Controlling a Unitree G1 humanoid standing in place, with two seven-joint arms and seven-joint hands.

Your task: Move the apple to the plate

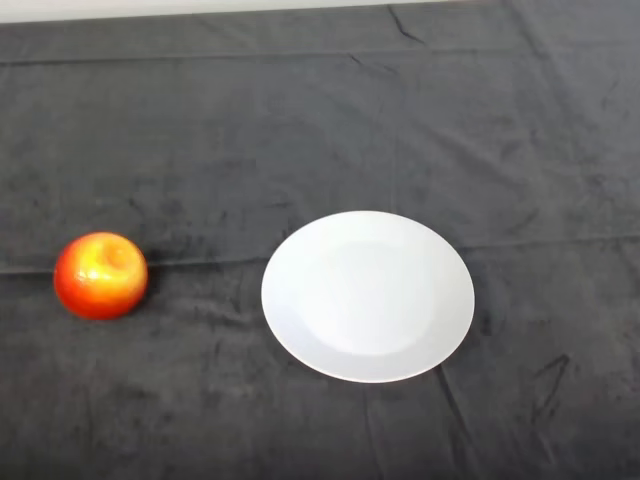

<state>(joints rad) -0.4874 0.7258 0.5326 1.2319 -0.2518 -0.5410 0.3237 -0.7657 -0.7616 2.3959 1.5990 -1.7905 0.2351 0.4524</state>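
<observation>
the white plate (368,296) sits on the dark cloth (320,120) a little right of the middle of my view, round, with nothing on it, its shallow rim a touch brighter than its centre. the apple (100,275) rests on the cloth well apart from the plate, off to the plate's left and at about the height of the plate's upper half. it is red-orange around the sides with a yellow patch on top, and it stands upright, the dimple at its top turned up toward me. a stretch of bare cloth lies between apple and plate; the two do not touch. the cloth is creased, with one long fold running across behind the plate and another far beyond it near the table's far edge. my hand does not show here, so i cannot tell how my fingers stand.
</observation>
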